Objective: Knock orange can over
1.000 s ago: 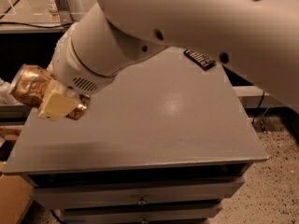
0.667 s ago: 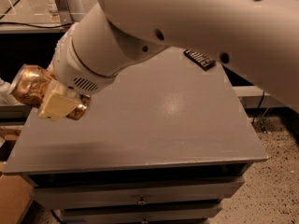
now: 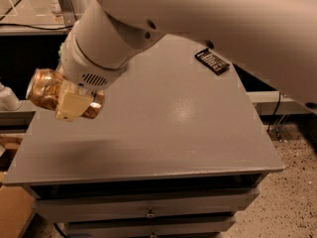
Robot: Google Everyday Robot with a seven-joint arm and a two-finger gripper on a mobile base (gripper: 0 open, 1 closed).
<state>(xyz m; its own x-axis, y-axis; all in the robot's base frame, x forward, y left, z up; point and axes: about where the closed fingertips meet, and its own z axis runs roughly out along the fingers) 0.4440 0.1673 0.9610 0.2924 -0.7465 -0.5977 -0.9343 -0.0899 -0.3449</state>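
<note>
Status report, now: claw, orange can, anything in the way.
Claw at left edge of table, against orange can. Can lying near level, not upright. Black snack bar on far side, well clear.

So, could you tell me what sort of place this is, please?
Probably a robotics lab or workshop: a grey drawer cabinet on a speckled floor, a loose cable, a cardboard box. The gripper is at the orange can by the cabinet's left edge.
</note>
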